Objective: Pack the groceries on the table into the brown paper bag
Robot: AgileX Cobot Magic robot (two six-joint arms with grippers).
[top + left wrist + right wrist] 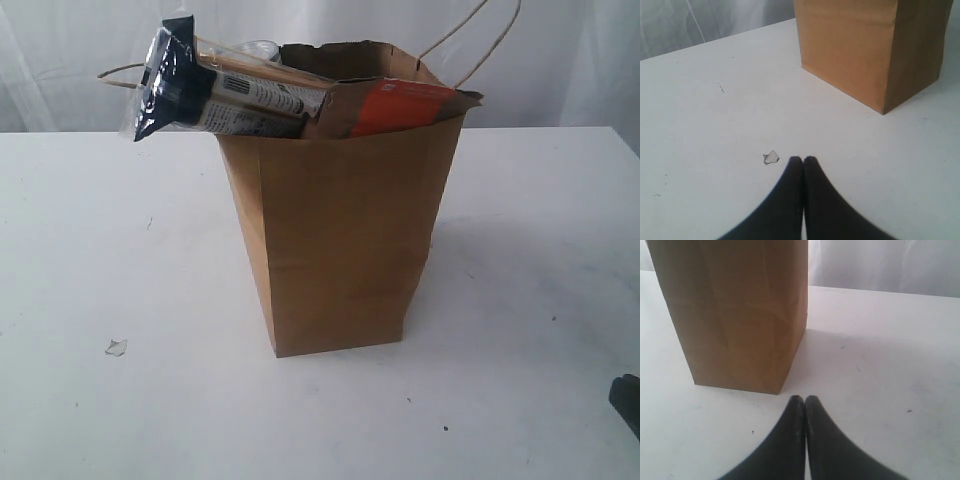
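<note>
Seemingly at the tail end of packing. Can see the tall kraft-brown paper bag with twisted-string handles (340, 250) standing upright near the middle of the large plain white tabletop (90, 260), with a long navy-tan packet in clear wrap (215, 92) lying across its mouth and jutting well past the left rim, and a brown pouch with an orange label (400, 108) wedged just beside it at the top. Cannot make out the contents deeper inside. Finds no grocery out on the surface in any view, only a tiny clear wrapper scrap (116, 347) near the left gripper (803, 161), no part of the job. Shows the left gripper and the right gripper (805, 399) each pressed together and empty, low over bare table on either side of the bag, apart from it. Judged next: either nothing more, or easing the overhanging packet down inside, calling for a reach up to the rim and a gentle push without tipping the bag.
</note>
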